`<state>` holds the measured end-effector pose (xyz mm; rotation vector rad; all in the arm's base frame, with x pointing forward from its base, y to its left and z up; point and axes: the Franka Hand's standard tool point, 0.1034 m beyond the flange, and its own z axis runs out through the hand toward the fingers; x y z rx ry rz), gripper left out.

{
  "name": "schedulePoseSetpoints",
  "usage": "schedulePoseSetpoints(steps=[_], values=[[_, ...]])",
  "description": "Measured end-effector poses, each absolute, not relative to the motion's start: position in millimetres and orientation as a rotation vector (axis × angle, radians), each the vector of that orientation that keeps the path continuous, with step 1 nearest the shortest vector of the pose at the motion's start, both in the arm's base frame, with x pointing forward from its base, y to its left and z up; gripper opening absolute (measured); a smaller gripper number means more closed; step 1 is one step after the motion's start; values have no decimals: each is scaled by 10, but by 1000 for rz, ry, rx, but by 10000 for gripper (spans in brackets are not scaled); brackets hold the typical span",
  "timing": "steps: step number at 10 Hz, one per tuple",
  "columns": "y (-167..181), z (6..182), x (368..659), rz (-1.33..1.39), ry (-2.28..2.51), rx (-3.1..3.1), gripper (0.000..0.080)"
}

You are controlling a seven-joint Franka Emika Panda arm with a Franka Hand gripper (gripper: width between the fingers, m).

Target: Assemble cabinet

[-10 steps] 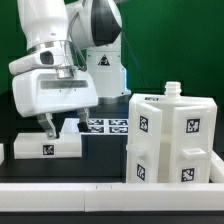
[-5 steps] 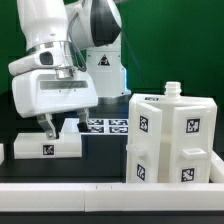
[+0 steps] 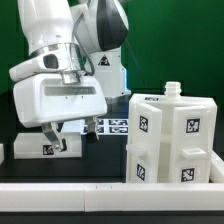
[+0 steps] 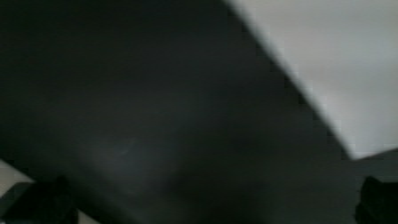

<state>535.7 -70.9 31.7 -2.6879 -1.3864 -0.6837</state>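
- Two white parts of the cabinet show in the exterior view. A tall stacked cabinet body (image 3: 170,135) stands on the tabletop (image 3: 100,155) at the exterior view's right. A low white block (image 3: 28,150) lies at the exterior view's left.
- The end effector (image 3: 54,138) hangs just in front of the inner end of the low white block. It is so close that I cannot tell whether a fingertip touches it.
- That block is the nearer part by far. The cabinet body is well apart from the end effector, off toward the exterior view's right, with the marker board (image 3: 112,126) lying flat between and behind them.
- The block's long axis runs across the exterior view, side to side. To clamp its short width, I judge the fingers would have to straddle it across that axis.
- There is one arm only, so nearness is not a choice between hands.
- The end effector looks released. The wrist view shows two dark shapes far apart at its edge, with nothing but dark tabletop between them. The blur makes this a judgement, not a certainty.
- The wrist view is otherwise smeared, with one pale wedge I cannot name.
- The fingers show below the arm's big white housing (image 3: 55,100), and most of the block's rear edge is in view.
- A small knob-like piece (image 3: 172,91) tops the cabinet body, but its form is unclear.
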Motion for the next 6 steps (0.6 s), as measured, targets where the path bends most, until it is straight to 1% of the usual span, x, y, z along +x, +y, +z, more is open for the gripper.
schedulePoseSetpoints(steps=[1, 4, 5, 6], values=[[-659, 332, 5311, -688, -1326, -2712, 795], [-678, 315, 5320, -687, -1321, -2712, 795], [-712, 310, 5255, -596, -1309, -2706, 795], [-764, 359, 5221, -485, -1314, -2695, 795]])
